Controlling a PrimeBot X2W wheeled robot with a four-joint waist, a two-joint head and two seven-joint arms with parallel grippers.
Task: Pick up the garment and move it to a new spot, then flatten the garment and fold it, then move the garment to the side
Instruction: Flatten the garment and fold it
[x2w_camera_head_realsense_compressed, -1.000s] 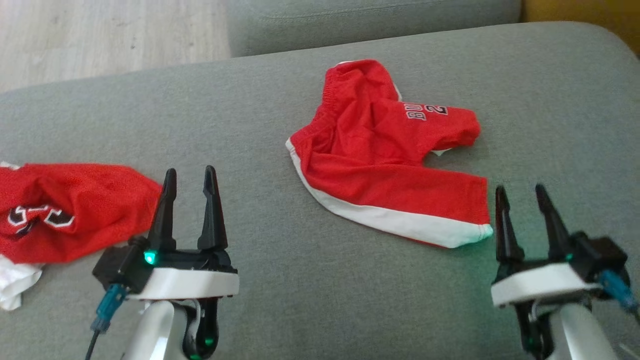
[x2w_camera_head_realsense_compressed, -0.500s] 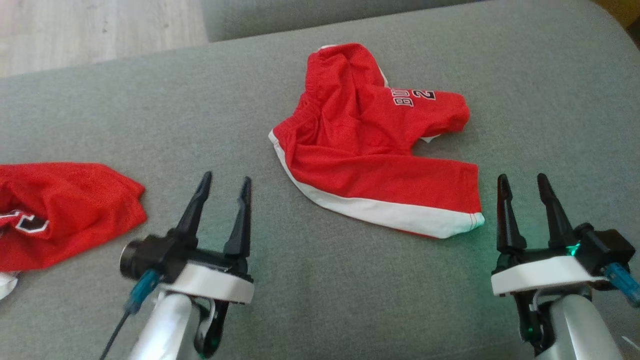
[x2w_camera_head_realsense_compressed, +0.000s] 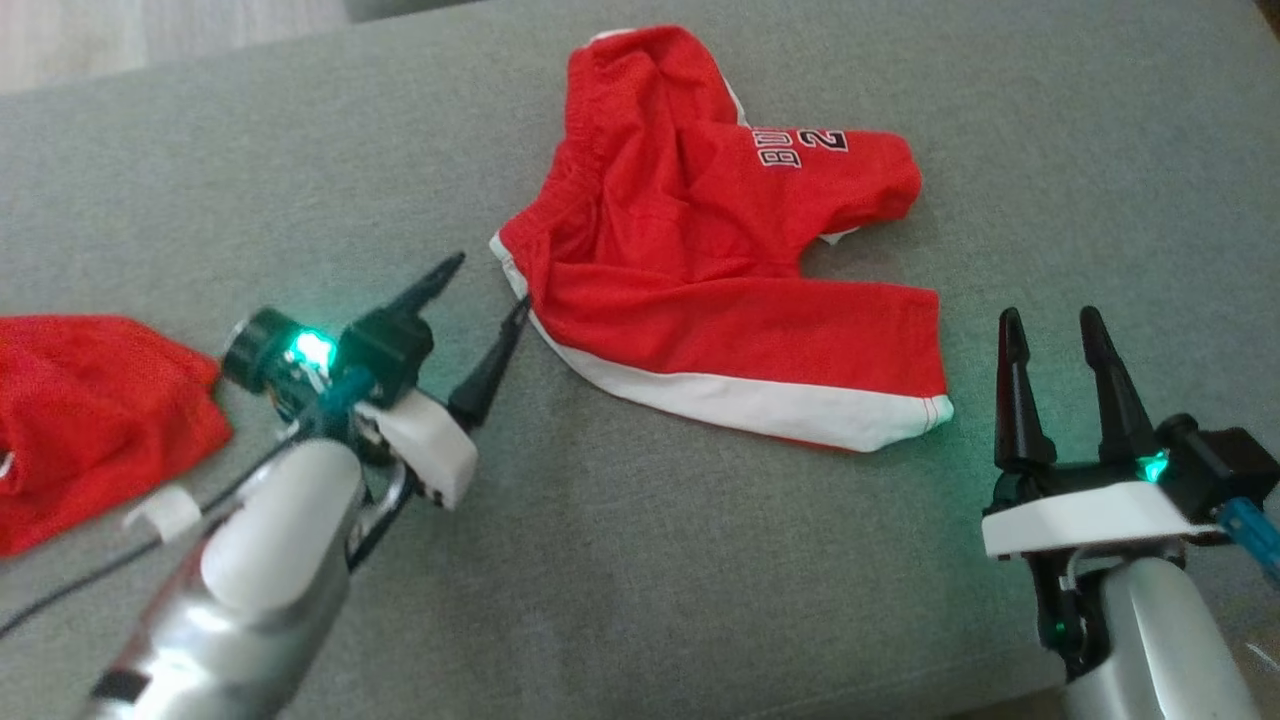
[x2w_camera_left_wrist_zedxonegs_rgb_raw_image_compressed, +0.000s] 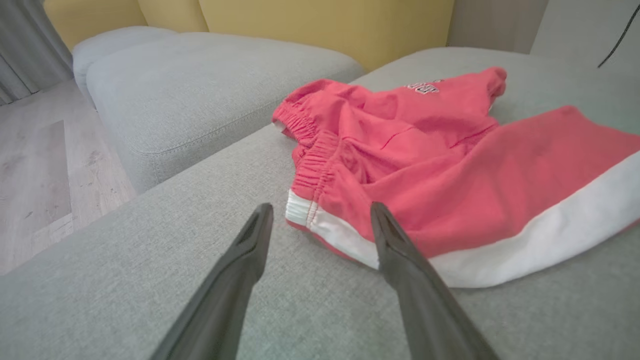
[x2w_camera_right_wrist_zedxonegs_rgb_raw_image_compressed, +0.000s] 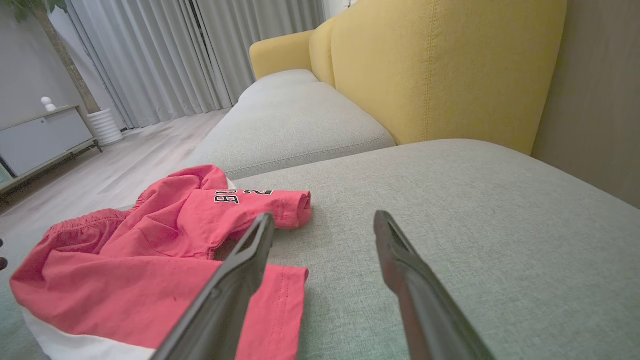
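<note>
Moved: left jaws, in toward waistband corner of red shorts (x2w_camera_head_realsense_compressed: 720, 300).
Jaws: both pairs spread, empty.
Location: crumpled on grey sofa cushion (x2w_camera_head_realsense_compressed: 700, 560).
Risk: possible single-layer pinch from shallow reach; dragging, bunching.

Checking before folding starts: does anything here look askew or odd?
The red shorts lie rumpled on the grey cushion: the far leg is bunched up, the near leg flat. Another red garment lies crumpled at the left.

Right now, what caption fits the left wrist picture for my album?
Open left tool poised at the waistband corner of the red shorts on a grey sofa.
</note>
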